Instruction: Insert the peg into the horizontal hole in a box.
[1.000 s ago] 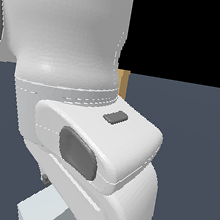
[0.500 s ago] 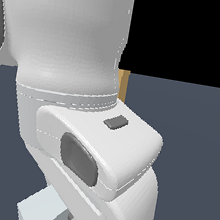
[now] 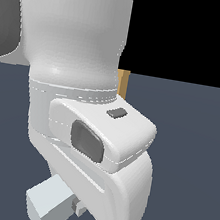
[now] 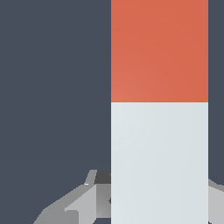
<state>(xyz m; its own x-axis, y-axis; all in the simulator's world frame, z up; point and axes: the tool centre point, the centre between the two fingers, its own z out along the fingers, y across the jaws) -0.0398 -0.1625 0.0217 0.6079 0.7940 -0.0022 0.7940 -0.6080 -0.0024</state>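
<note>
The peg [image 4: 159,131] fills the wrist view, its pale grey-white length sitting between the claw [image 4: 153,197] fingers [image 4: 74,203] that press in on either side — grasping it, as far as I can see — with the red end reaching out beyond the fingertips over the dark tabletop [image 4: 52,87]. From the exterior view the white arm [image 3: 83,102] blocks nearly everything — only a thin tan sliver of the box [image 3: 122,83] peeks out behind it, and the hole is hidden.
</note>
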